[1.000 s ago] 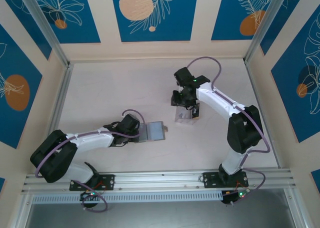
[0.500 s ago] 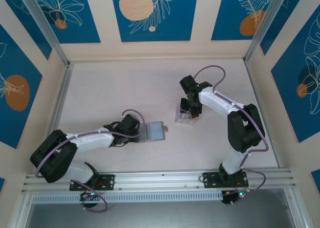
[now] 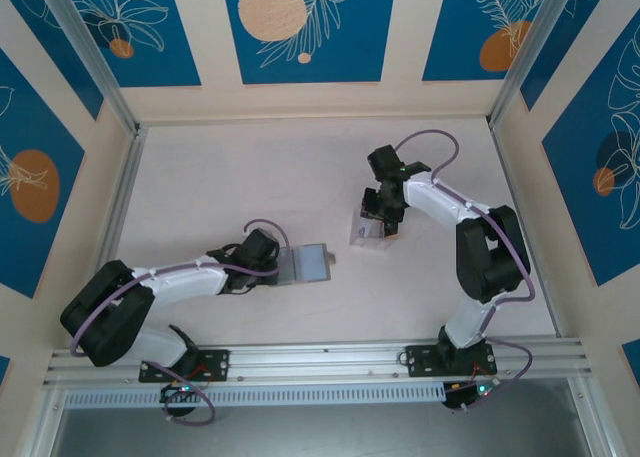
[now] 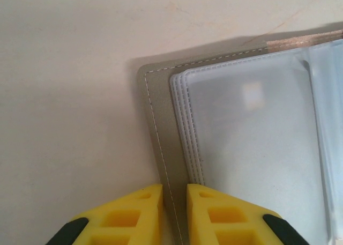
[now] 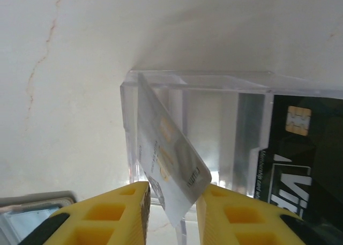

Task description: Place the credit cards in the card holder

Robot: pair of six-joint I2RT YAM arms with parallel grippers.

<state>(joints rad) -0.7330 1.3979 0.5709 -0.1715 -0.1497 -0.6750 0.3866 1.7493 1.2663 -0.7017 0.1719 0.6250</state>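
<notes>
Right fingers [image 5: 172, 187] have swung round over the clear plastic stand [image 5: 214, 121] in the last second, while the left arm has not moved. They stand partly apart, one on each side of a white-grey card [image 5: 166, 148] that leans tilted in the stand. I cannot tell whether they press on it. A black card [image 5: 300, 164] with a gold chip lies flat in the same stand, just beside it to the right.

The left fingers [image 4: 174, 188] are nearly together, one on each side of the stitched edge of the grey card holder [image 4: 161, 121]. The holder lies open and flat on the table [image 4: 69, 95], its clear pockets [image 4: 252, 148] facing up.

From above, the holder lies left of the table's middle, on the near side. The stand is well apart from it, to the right and farther back.
</notes>
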